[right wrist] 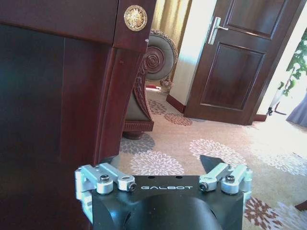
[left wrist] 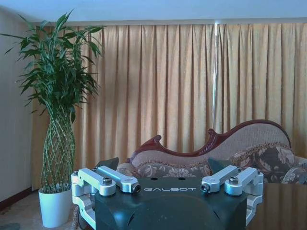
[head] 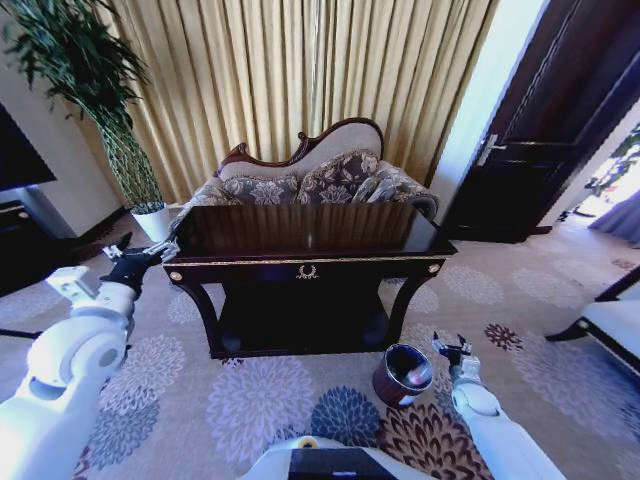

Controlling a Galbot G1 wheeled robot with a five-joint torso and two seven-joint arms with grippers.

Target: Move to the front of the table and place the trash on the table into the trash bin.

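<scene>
Left gripper (head: pixel 150 252) hangs open and empty by the table's (head: pixel 300 230) left corner; right gripper (head: pixel 452 349), jaws open too, sits beside the trash bin (head: pixel 402 374).

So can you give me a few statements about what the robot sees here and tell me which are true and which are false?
1. The trash bin stands on the carpet near the table's front right leg. True.
2. The right gripper grips a bottle. False: it is open and holds nothing, beside the bin.
3. The left gripper is at the table's left end. True.
4. The bin sits on the tabletop. False: it is on the floor.
5. A sofa stands behind the table. True.
</scene>
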